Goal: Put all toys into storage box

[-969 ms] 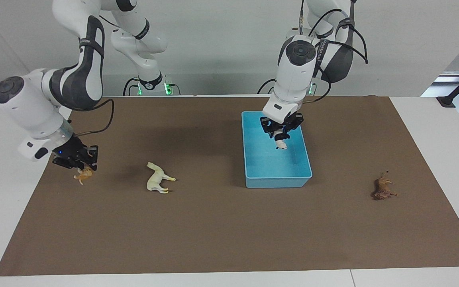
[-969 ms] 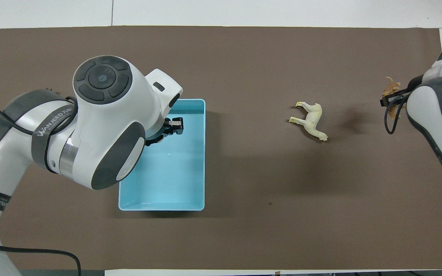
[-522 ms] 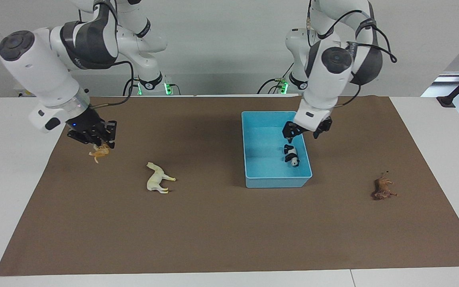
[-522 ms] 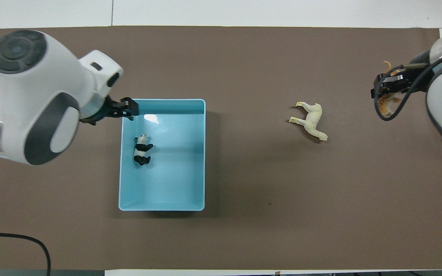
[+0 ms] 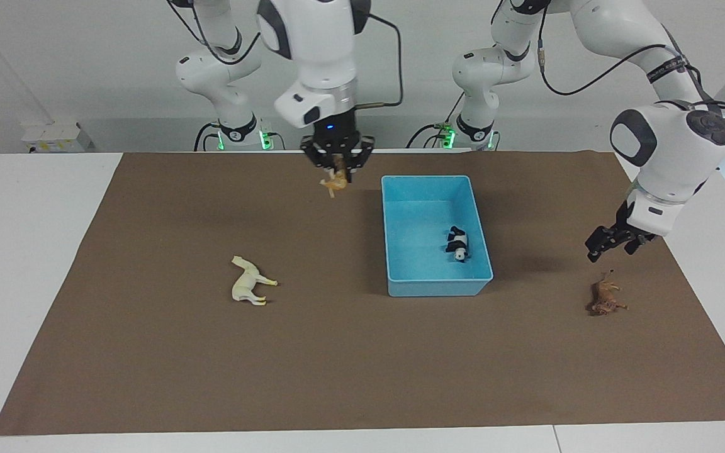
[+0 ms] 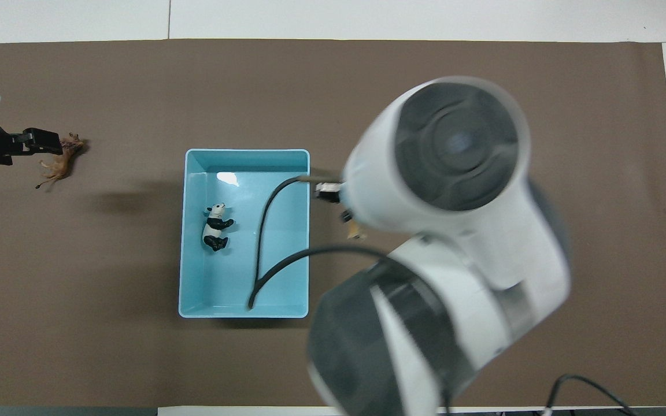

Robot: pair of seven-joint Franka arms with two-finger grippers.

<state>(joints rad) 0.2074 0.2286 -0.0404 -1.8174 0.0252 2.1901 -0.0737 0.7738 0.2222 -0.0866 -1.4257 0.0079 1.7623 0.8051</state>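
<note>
the right gripper (image 5: pixel 337 165) hangs in the air over the brown mat (image 5: pixel 337 352), just beside the rim of the storage box at the middle of its long side, toward the right arm's end of the table; its fingers are clamped on the small orange striped plastic tiger figurine (image 5: pixel 335 183), which dangles below the fingertips clear of the mat. in the overhead view this arm's big white and grey body fills much of the frame and covers the gripper and most of the tiger. the rectangular light blue plastic storage box (image 5: pixel 394 251) with low walls sits on the mat in the middle part of the table, and the black-and-white plastic panda figurine (image 5: pixel 459 243) lies on its side on the box floor, close to the wall toward the left arm's end. the left gripper (image 5: pixel 611 242) is raised over the mat above the small brown plastic lion figurine (image 5: pixel 604 297), with a gap between its fingertips and the toy in the facing view; its fingers look parted and hold nothing. the lion lies on its side on the mat toward the left arm's end, well apart from the box. the cream-white plastic horse figurine (image 5: pixel 249 281) lies on its side on the mat toward the right arm's end, also well apart from the box.
</note>
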